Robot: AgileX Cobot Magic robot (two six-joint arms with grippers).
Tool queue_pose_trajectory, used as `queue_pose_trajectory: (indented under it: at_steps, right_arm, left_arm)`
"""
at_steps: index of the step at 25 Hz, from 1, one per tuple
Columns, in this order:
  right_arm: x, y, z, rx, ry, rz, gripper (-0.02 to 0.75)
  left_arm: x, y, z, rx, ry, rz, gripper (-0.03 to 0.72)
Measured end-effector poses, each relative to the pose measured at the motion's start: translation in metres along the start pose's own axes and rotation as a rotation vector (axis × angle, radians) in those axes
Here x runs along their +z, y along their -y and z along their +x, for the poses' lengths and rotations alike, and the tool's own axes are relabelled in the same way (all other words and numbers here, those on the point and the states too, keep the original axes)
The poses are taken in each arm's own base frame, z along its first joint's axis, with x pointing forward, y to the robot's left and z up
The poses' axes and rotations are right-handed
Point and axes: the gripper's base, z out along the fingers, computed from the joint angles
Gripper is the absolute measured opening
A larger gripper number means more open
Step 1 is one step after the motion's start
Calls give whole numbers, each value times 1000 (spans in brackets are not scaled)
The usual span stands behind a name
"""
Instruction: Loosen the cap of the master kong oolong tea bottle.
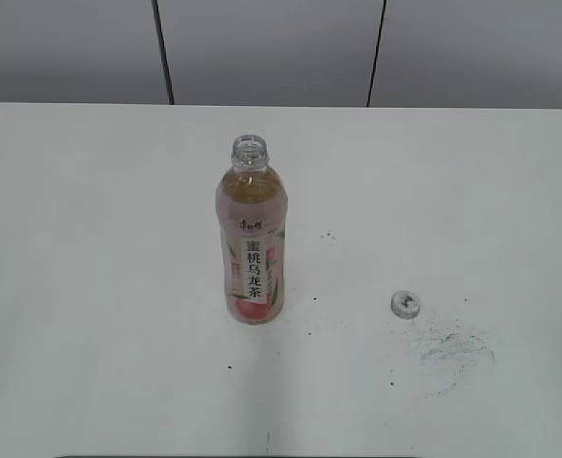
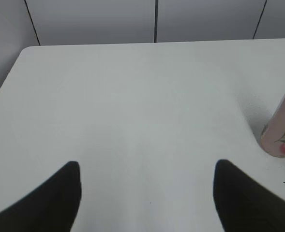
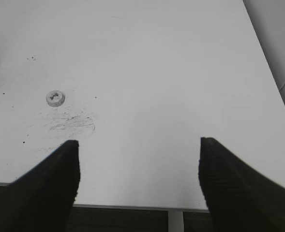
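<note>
The master kong oolong tea bottle (image 1: 251, 243) stands upright mid-table, its threaded neck bare and uncovered. Its lower part (image 2: 282, 130) shows at the right edge of the left wrist view. The small white-grey cap (image 1: 406, 303) lies on the table to the bottle's right, apart from it, and also appears as the cap (image 3: 55, 98) in the right wrist view. My left gripper (image 2: 147, 169) is open over bare table, left of the bottle. Over the table's near edge my right gripper (image 3: 138, 147) is open, with the cap ahead to its left. Neither gripper shows in the exterior view.
The white table (image 1: 90, 239) carries grey scuff marks (image 1: 452, 348) just in front of the cap and a few dark specks. Its near edge (image 3: 132, 205) shows under the right gripper. A grey panelled wall (image 1: 261, 48) stands behind.
</note>
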Motion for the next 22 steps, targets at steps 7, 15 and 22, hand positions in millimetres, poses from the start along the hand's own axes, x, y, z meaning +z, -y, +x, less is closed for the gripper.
queue_pose_trajectory:
  at_steps: [7,15,22]
  right_arm:
    - [0,-2,0,13,1,-21,574]
    - [0,-2,0,14,0,-22,574]
    - [0,-2,0,16,0,-22,574]
  left_arm:
    - [0,1,0,-5,0,9,500]
    - [0,1,0,-7,0,11,500]
    - [0,1,0,-7,0,12,500]
